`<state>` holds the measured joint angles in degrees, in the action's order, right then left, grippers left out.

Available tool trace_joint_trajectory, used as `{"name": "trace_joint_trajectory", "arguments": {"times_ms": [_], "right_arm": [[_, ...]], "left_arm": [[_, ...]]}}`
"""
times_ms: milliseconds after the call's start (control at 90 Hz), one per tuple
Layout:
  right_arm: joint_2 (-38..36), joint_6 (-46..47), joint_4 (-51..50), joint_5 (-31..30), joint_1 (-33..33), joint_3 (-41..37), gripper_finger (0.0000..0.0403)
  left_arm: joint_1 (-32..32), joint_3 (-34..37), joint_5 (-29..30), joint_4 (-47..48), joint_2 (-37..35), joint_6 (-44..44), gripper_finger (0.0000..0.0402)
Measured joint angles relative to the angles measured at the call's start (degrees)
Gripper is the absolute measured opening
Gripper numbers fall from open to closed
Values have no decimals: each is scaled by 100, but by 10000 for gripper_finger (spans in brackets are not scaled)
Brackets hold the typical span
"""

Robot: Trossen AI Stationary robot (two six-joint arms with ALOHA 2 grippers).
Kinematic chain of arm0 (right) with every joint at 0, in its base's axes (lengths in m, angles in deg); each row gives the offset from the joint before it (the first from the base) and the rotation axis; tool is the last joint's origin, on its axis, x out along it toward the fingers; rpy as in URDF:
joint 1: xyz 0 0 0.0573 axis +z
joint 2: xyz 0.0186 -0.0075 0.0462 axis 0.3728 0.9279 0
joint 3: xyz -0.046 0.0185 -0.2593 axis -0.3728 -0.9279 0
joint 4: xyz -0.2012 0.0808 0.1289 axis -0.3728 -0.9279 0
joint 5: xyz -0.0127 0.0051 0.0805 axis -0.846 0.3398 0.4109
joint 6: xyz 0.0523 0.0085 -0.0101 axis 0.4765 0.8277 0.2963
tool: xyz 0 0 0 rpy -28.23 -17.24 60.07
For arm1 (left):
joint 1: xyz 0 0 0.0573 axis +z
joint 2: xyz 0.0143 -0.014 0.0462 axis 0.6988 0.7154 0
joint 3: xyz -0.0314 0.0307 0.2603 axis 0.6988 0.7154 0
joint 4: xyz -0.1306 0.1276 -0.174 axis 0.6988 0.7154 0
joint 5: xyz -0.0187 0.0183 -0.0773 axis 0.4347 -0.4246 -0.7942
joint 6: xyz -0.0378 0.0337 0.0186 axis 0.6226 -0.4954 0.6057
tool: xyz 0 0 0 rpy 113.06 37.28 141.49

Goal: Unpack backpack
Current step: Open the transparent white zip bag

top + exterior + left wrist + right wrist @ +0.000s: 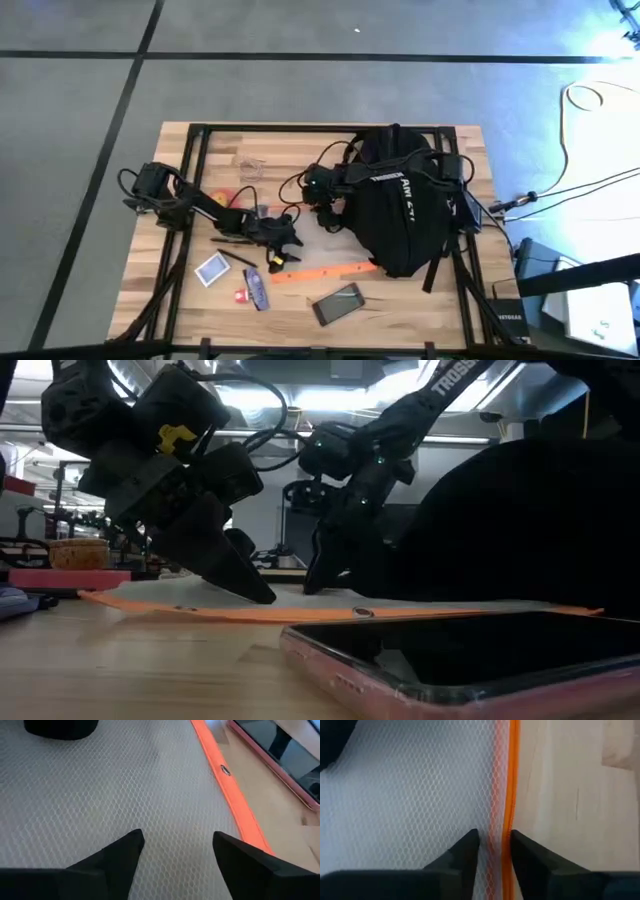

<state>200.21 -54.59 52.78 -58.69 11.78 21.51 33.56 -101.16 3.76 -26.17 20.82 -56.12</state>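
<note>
The large black fabric backpack lies on the wooden table's right side. Beside it, both claws hang over a white mesh pouch with orange zip: left claw spread apart, right claw nearly together astride the zip edge, probably to pinch it.

An orange-edged mesh pouch lies near a pink-cased phone.

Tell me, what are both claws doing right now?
Left gripper open over a white mesh pouch. Right gripper nearly closed at its orange zipper edge. Backpack on table's right. Phone close by.
</note>
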Motion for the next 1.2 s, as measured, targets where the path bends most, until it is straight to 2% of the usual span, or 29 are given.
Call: {"name": "trace_joint_trajectory", "arguments": {"times_ms": [167, 322, 778, 900, 1011, 1200], "right_arm": [[-2, -15, -16, 44, 34, 7, 35], [-8, -13, -16, 74, 34, 7, 5], [-473, -63, -50, 48, 41, 0, 5], [-507, -150, -82, -131, 41, 0, 5], [-516, -218, -129, -529, 39, 1, 5], [-636, -461, -58, -1124, 39, 5, 4]], "left_arm": [[0, 0, 2, 1, 0, 4, 239], [2, 0, 2, 1, 0, 2, 239], [4, 0, 6, -6, 0, 17, 239], [15, 15, 32, -343, -56, 24, 239], [51, 4, 150, -705, -549, -179, 239], [266, 22, 743, -427, -1737, -609, 239]]}}
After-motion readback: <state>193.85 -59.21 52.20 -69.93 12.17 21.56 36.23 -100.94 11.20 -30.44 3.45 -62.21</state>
